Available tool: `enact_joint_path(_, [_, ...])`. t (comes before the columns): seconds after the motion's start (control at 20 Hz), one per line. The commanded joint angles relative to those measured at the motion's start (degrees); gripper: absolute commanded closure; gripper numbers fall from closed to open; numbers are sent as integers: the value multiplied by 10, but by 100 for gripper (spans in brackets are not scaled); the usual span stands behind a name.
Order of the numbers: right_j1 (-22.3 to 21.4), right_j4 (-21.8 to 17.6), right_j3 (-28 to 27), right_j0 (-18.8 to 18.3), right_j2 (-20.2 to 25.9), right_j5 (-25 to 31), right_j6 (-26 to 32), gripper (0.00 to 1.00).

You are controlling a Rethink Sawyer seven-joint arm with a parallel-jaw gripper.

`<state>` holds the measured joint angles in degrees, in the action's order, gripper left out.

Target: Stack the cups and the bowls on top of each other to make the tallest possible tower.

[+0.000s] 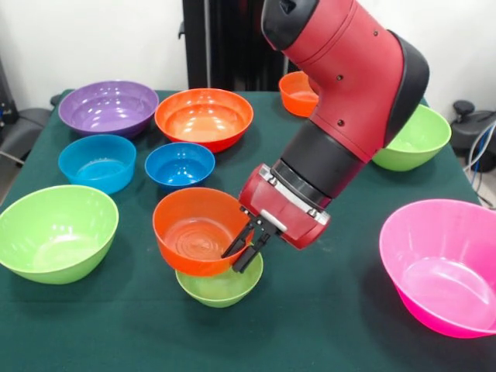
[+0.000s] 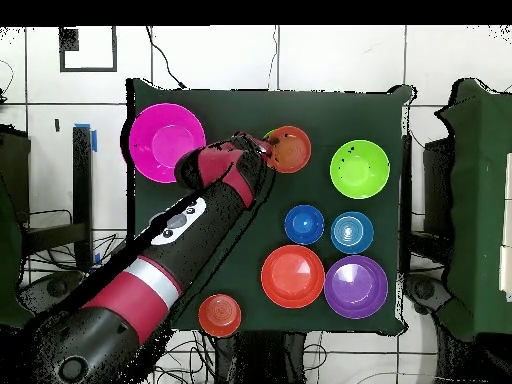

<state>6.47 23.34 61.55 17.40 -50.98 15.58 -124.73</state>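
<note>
Pink bowl (image 1: 442, 263) cut off — right edge.

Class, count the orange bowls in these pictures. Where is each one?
3: one held by the gripper over a green bowl, one beside the purple bowl, one behind the arm.

A lab: pedestal-mounted robot arm (image 1: 349, 101), cloth-covered table (image 1: 325, 325), loose cables (image 1: 482, 151).

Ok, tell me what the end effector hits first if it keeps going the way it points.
The end effector points down-left at the orange bowl's rim, which it appears to grip already. Beyond that is the lime green bowl beneath, though depth is unclear.
</note>
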Motion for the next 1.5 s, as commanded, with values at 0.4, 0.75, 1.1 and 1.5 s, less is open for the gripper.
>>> enact_joint_path(0.4, [40, 76, -81, -7, 30, 43, -137, 100])
enact_joint_path(0.75, [54, 99, -99, -11, 22, 51, -125, 100])
enact_joint_path(1.1, [61, 110, -104, -14, 36, 31, -110, 100])
enact_joint_path(1.5, [35, 97, -78, -10, 57, 36, -83, 100])
